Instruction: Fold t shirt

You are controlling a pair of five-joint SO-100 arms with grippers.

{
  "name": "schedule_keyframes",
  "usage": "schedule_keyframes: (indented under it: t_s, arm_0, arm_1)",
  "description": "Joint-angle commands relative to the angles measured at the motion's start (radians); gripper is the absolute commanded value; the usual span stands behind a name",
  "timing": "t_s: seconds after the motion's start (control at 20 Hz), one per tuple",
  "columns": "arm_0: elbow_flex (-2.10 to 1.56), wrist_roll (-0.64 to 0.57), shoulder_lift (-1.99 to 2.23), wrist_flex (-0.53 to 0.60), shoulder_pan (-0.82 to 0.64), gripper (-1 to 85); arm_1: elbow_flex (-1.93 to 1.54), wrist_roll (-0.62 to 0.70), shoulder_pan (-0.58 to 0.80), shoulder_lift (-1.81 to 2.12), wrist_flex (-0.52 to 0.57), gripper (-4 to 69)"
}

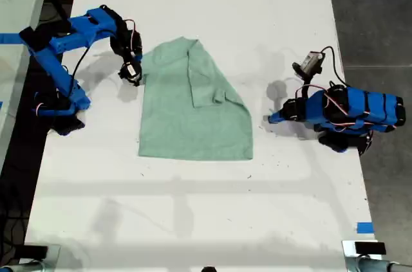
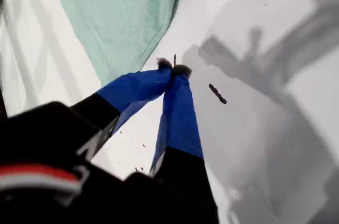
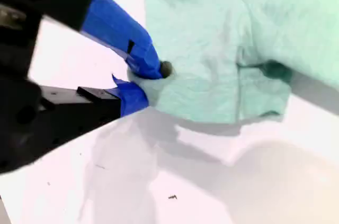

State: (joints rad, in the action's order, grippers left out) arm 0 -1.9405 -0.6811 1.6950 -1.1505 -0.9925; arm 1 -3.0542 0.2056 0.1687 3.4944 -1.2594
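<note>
T shirt point(image 1: 193, 114) half-folded, my second gripper point(image 3: 144, 80) pinching its edge

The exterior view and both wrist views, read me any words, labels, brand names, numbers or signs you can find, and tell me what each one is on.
None can be read in any view.
The t shirt is plain, with no print.
The table carries no writing, only small dark specks.
The blue arms show no legible label; my first hand and my second hand bear only blue tape.

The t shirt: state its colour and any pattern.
The t shirt is plain pale mint green, with no print; the exterior view shows it best.
</note>
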Motion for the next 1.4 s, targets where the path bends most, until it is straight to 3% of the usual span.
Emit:
schedule_keyframes:
  t_s: [0.0, 0.2, 0.3, 0.5, 0.55, 0.75, 0.85, 1.0, 1.1, 1.2, 1.25, 1.3, 1.35]
  arm_0:
    - [0.213, 0.123, 0.141, -0.129, 0.183, -0.1]
    - [0.500, 0.301, 0.035, -0.126, 0.471, 2.9]
    - [0.655, 0.316, -0.074, -0.123, 0.538, 32.4]
    - [0.723, 0.298, 0.057, -0.281, 0.439, 19.7]
    - [0.675, 0.285, 0.163, -0.301, 0.400, -0.1]
    - [0.430, 0.244, 0.653, -0.333, 0.336, -0.2]
    - [0.152, 0.336, 0.927, -0.224, 0.465, -0.2]
    - [-0.477, 0.514, 1.273, 0.175, 0.739, -0.2]
    - [-0.836, 0.517, 1.424, 0.393, 0.767, -0.2]
    - [-1.126, 0.538, 1.624, 0.430, 0.759, -0.2]
    - [-1.262, 0.548, 1.781, 0.383, 0.749, -0.2]
    - [-1.290, 0.566, 1.913, 0.249, 0.752, -0.2]
    - [-1.256, 0.549, 1.913, 0.218, 0.770, -0.2]
  arm_1:
    - [-0.043, -0.005, 0.003, 0.015, -0.008, 0.5]
    - [-0.043, -0.005, 0.003, 0.015, -0.008, 0.5]
    - [-0.043, -0.005, 0.000, 0.015, -0.008, 0.5]
    - [-0.043, -0.003, 0.000, 0.015, -0.008, 0.5]
    - [-0.043, -0.002, 0.000, 0.015, -0.008, 0.5]
    - [-0.043, -0.003, 0.000, 0.015, -0.008, 0.5]
    - [-0.043, -0.003, 0.002, 0.015, -0.008, 0.5]
    - [-0.043, -0.006, 0.003, 0.015, -0.008, 0.5]
    - [-0.043, -0.008, 0.003, 0.015, -0.008, 0.5]
    - [-0.043, -0.011, 0.003, 0.015, -0.009, 0.5]
    - [-0.043, -0.011, 0.005, 0.015, -0.009, 0.5]
    - [-0.043, -0.011, 0.006, 0.015, -0.009, 0.5]
    - [-0.043, -0.011, 0.006, 0.015, -0.008, 0.5]
